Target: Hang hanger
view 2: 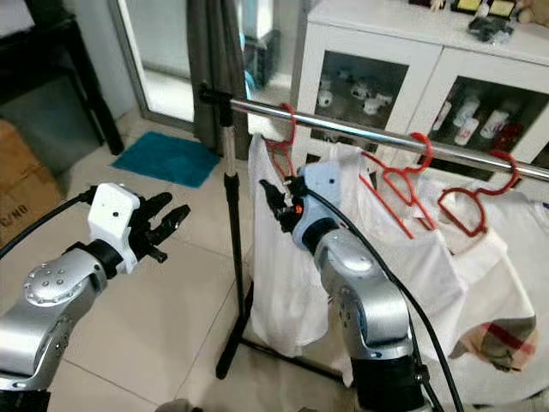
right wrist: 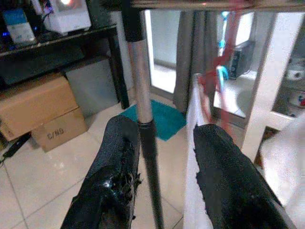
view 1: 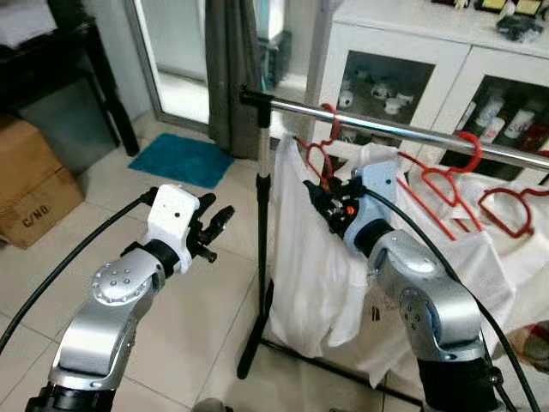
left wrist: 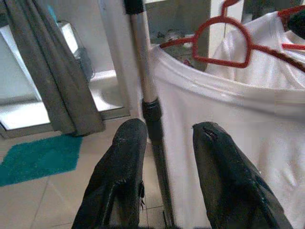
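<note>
red hanger [view 1: 322, 148] on rail [view 1: 403, 130], just beyond right gripper [view 1: 319, 199], jaws apart; left gripper [view 1: 216, 225] jaws apart.

A red hanger [view 1: 322, 150] hangs by its hook from the chrome rail [view 1: 386, 127] near the rail's left end, carrying a white shirt [view 1: 313, 257]. 2 more red hangers [view 1: 446, 176] hang further right with white garments.

- Black stencil "C/ND." on the lower cardboard box [view 1: 34, 210], by the dark shelf on the left; last characters unclear.
- Same marking on that box in the right wrist view [right wrist: 56, 130], blurred there.
- Bottles and jars in the white cabinet [view 1: 403, 60]: labels too small to read.
- Nothing else legible.
</note>
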Motion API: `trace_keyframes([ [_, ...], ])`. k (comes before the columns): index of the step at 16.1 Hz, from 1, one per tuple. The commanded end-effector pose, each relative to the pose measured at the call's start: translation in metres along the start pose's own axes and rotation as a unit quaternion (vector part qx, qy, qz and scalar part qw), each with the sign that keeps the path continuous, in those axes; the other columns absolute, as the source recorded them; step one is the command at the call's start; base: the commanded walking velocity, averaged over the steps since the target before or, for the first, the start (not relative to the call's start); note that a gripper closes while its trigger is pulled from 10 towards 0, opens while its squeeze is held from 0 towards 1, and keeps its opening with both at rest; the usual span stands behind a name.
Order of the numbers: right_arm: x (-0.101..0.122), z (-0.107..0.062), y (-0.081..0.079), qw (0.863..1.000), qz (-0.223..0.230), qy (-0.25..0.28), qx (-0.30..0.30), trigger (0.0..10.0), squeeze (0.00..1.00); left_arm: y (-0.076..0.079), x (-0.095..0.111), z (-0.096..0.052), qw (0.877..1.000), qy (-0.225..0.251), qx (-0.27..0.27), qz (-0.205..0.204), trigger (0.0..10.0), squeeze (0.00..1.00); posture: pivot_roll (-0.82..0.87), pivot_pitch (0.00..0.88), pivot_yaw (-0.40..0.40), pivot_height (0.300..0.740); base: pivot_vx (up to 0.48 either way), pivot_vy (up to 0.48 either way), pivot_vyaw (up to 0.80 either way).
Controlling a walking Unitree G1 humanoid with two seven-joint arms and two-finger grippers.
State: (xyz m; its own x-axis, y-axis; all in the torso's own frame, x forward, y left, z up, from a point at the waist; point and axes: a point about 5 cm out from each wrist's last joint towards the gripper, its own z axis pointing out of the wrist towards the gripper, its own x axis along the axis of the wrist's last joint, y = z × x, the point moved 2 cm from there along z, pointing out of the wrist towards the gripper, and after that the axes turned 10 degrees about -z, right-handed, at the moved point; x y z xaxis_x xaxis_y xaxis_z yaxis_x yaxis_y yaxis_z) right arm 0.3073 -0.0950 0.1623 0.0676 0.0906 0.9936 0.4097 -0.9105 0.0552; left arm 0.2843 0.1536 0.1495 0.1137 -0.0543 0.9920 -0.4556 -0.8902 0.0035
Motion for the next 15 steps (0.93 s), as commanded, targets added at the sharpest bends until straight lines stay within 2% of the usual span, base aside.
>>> trace_keyframes([
  [1,-0.001,-0.003,0.009,1.000,0.001,-0.007,-0.020,10.0,0.00,0.003,0.002,0.003,1.000,0.006,-0.007,0.006,10.0,0.00,0.03,0.000,-0.006,0.740,0.000,-0.334,0.00],
  [8,-0.002,-0.004,0.009,1.000,-0.006,-0.007,-0.024,10.0,0.00,0.003,0.002,0.004,1.000,0.004,-0.008,0.008,10.0,0.00,0.02,0.000,-0.005,0.740,0.000,-0.375,0.00],
  [10,0.000,-0.004,0.006,1.000,0.004,-0.001,-0.009,10.0,0.00,0.004,-0.001,0.002,1.000,-0.003,-0.019,-0.002,10.0,0.00,0.03,0.000,-0.010,0.740,0.000,0.000,0.00],
  [11,0.000,-0.004,0.007,1.000,0.007,0.000,-0.012,10.0,0.81,0.008,-0.003,0.000,0.999,-0.009,-0.042,0.006,10.0,0.00,0.03,0.000,-0.013,0.740,0.000,0.000,0.00],
  [12,0.000,-0.001,0.014,1.000,0.002,-0.007,-0.027,10.0,1.00,0.013,-0.006,-0.003,0.998,-0.020,-0.066,0.010,10.0,0.00,0.03,0.000,-0.015,0.740,0.000,0.000,0.00],
  [14,0.002,0.004,0.027,0.999,-0.012,-0.018,-0.048,10.0,1.00,0.017,-0.011,-0.008,0.994,-0.041,-0.101,0.011,10.0,0.00,0.03,0.000,-0.014,0.740,0.000,0.000,0.00],
  [15,0.003,0.007,0.033,0.997,-0.034,-0.025,-0.059,10.0,1.00,0.018,-0.013,-0.010,0.993,-0.049,-0.111,0.007,10.0,0.00,0.03,0.000,-0.013,0.740,0.000,0.000,0.00],
])
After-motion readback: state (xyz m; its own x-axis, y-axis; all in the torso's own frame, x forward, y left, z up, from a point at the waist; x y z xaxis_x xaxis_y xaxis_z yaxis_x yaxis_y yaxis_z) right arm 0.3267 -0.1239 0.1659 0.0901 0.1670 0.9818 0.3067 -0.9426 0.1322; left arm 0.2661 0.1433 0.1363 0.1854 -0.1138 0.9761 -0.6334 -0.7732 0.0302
